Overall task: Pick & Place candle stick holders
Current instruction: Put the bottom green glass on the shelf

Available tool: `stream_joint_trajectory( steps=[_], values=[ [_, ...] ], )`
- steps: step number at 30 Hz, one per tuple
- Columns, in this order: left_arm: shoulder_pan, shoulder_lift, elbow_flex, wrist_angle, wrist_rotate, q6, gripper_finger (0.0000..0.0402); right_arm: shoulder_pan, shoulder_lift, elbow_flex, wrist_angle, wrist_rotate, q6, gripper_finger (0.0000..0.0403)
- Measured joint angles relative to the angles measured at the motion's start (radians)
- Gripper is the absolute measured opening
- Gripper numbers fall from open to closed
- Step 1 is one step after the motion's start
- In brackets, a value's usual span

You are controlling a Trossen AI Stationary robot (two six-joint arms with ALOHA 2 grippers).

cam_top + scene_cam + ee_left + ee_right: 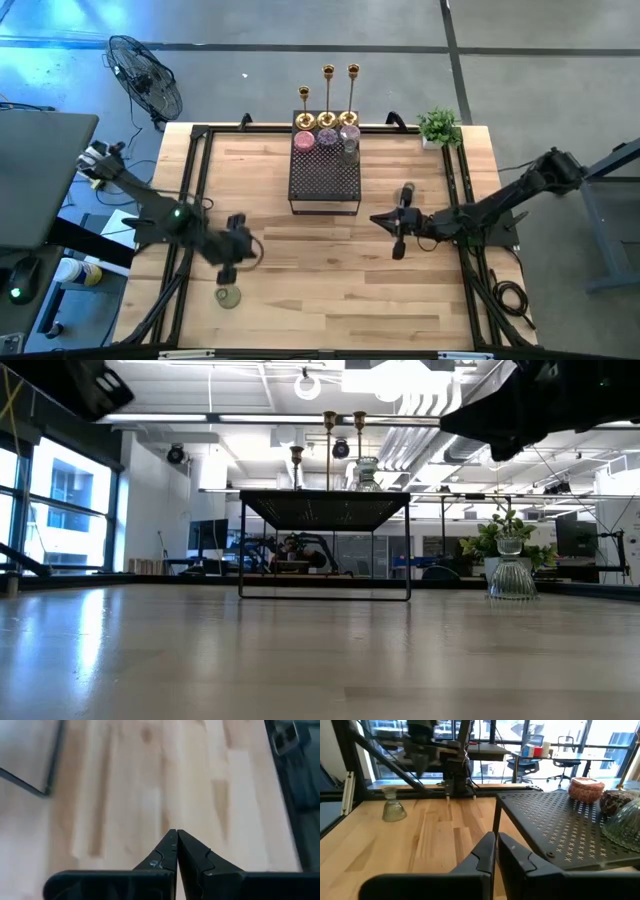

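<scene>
While cups (326, 137) crowd the stand (324, 180), tools empty

**The room around my counter**

I work over a pale wood counter (330, 280) on a grey concrete floor (540, 60). A black fan (145, 75) stands off one far corner. Behind, I see tall windows (60, 510), white ceiling pipes (420, 400), and office chairs (527, 757) beside desks.

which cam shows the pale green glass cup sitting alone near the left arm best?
Right wrist view: the pale green glass cup stands in plain sight on the bare table, its whole outline visible. The high view shows it only as a small round shape from above. The low and left wrist views don't show it.
</scene>
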Motion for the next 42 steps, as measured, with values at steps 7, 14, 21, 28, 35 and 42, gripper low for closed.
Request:
stream_joint_trajectory(
  steps=[7,14,21,28,35,42],
  values=[
    [-0.171,0.224,0.245,-0.266,0.086,-0.284,0.0063,0.027,0.0,0.0,0.0,0.018,-0.004,0.0004],
    [-0.299,0.355,0.364,-0.423,0.118,-0.552,0.0189,0.027,0.0,0.0,0.0,0.019,-0.004,0.0003],
    [-0.399,0.403,0.364,-0.426,0.111,-0.717,0.0301,0.027,0.001,0.0,-0.004,0.017,-0.023,0.0001],
    [-0.419,0.446,0.364,-0.43,0.065,-0.726,0.0328,0.027,0.001,0.0,-0.004,0.017,-0.023,0.0001],
    [-0.419,0.495,0.363,-0.499,0.063,-0.717,0.0328,0.027,0.001,0.0,-0.004,0.016,-0.023,0.0001],
    [-0.419,0.496,0.326,-0.43,0.056,-0.7,0.0328,0.027,0.001,0.0,-0.004,0.014,-0.023,0.0001]
  ],
)
